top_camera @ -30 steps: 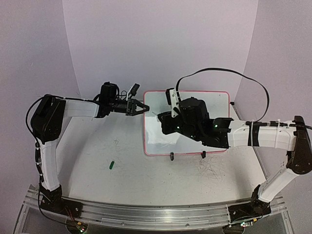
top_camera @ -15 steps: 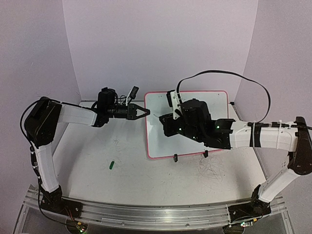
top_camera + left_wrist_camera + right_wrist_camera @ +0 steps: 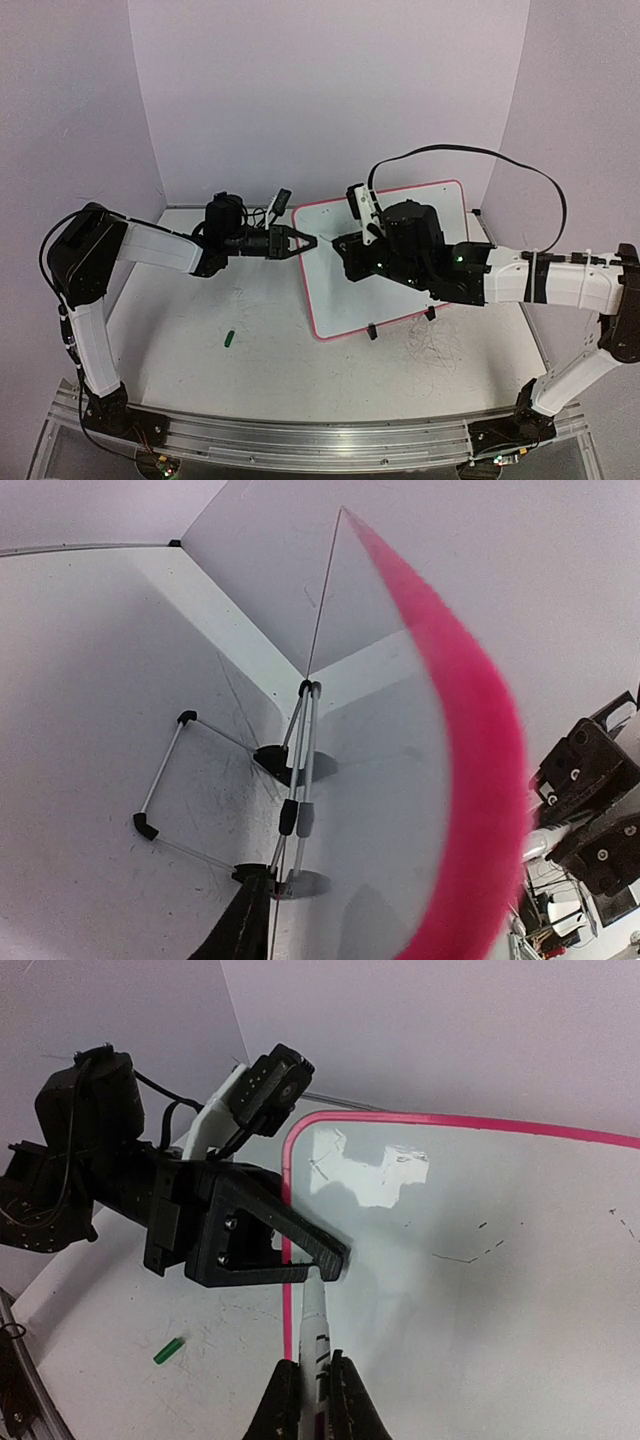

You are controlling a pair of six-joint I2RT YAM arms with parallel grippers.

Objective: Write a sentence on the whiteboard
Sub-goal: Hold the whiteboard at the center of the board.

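Observation:
The whiteboard [image 3: 345,295], white with a pink frame, sits skewed and tilted, its left side swung toward the front. My left gripper [image 3: 308,242] has its jaws astride the board's left pink edge; one black finger [image 3: 300,1248] lies on the board face. The left wrist view looks along that blurred pink frame [image 3: 470,730] at the board's wire stand [image 3: 165,780] and clip feet [image 3: 285,762]. My right gripper [image 3: 313,1385] is shut on a white marker [image 3: 316,1325], whose tip points at the left finger, just inside the edge. The sentence is out of view; only faint dark specks mark the board [image 3: 480,1320].
A small green cap [image 3: 229,338] lies on the scuffed white tabletop [image 3: 250,300], left of the board. The right arm [image 3: 520,278] and its black cable [image 3: 500,160] reach over the board's right half. Lilac walls [image 3: 330,90] close in the back and sides.
The board has swung and tipped from lying square to skewed, left edge toward the front. My left gripper moved right onto that edge. The right gripper with the marker shifted slightly right.

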